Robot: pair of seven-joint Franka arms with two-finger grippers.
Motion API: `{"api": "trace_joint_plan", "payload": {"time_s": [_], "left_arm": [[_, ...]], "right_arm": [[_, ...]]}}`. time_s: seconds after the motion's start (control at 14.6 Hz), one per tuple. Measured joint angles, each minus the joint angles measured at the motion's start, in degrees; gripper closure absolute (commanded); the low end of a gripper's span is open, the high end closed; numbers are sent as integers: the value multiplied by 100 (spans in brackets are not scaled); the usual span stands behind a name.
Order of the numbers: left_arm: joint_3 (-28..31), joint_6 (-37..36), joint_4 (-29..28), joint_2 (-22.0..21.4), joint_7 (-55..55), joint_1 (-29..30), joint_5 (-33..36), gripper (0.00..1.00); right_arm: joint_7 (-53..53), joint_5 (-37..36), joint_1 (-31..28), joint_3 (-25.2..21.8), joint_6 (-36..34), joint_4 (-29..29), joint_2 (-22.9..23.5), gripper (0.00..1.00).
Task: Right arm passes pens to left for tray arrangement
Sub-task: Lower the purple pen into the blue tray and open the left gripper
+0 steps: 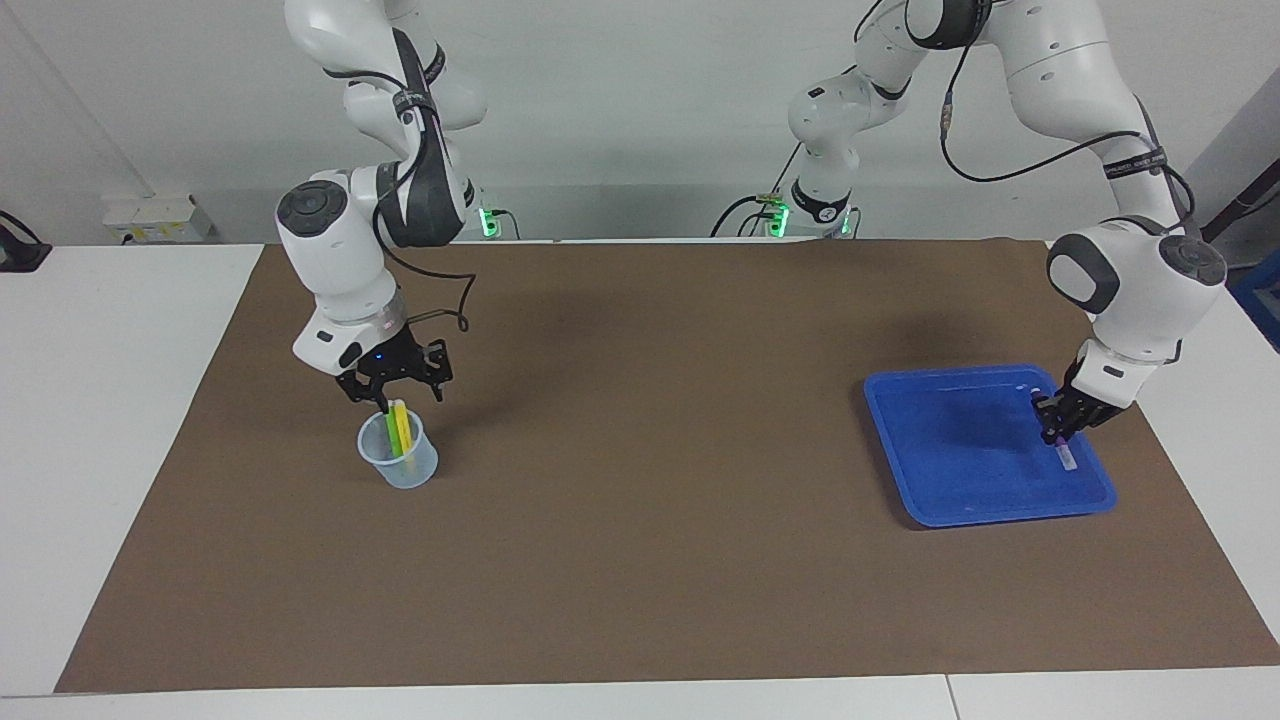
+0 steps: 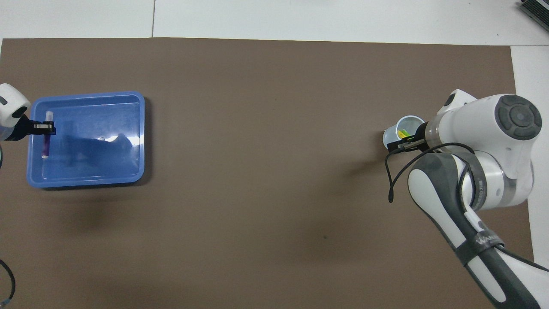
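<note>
The blue tray (image 1: 960, 500) (image 2: 107, 171) lies toward the left arm's end of the table. My left gripper (image 1: 1055, 425) (image 2: 44, 125) is shut on the purple pen (image 1: 1066, 455) (image 2: 44, 146), low inside the tray by the rim at that end, with the pen's pale tip pointing away from the robots. The green pen (image 1: 393, 430) and the yellow pen (image 1: 405, 425) (image 2: 402, 134) stand in a translucent cup (image 1: 400, 465) (image 2: 392, 133) toward the right arm's end. My right gripper (image 1: 395, 400) (image 2: 401, 143) hangs open just over the cup, its fingertips at the pens' top ends.
A brown mat (image 1: 640, 450) covers most of the white table (image 1: 100, 400), and both the tray and the cup stand on it. A white box (image 1: 160, 215) sits at the table's edge near the right arm's base.
</note>
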Motion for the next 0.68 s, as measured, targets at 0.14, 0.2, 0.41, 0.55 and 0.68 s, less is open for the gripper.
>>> {"api": "trace_joint_plan", "payload": {"time_s": [0.14,0.2,0.41,0.55,0.68], "left_arm": [[-5,129,1,129,-78,1,-72,100],[-5,197,1,184,-128,2,-78,100],[-5,356,0,304,-187,3,-80,100],[-12,401,1,333,-190,3,-80,100],[-25,409,1,336,-191,3,-80,99]], "right_arm": [[15,0,0,10,0,-1,0,21],[17,0,0,10,0,-1,1,21],[30,0,2,12,4,-2,4,21],[30,0,14,15,24,-1,12,21],[15,0,43,37,184,0,28,21]]}}
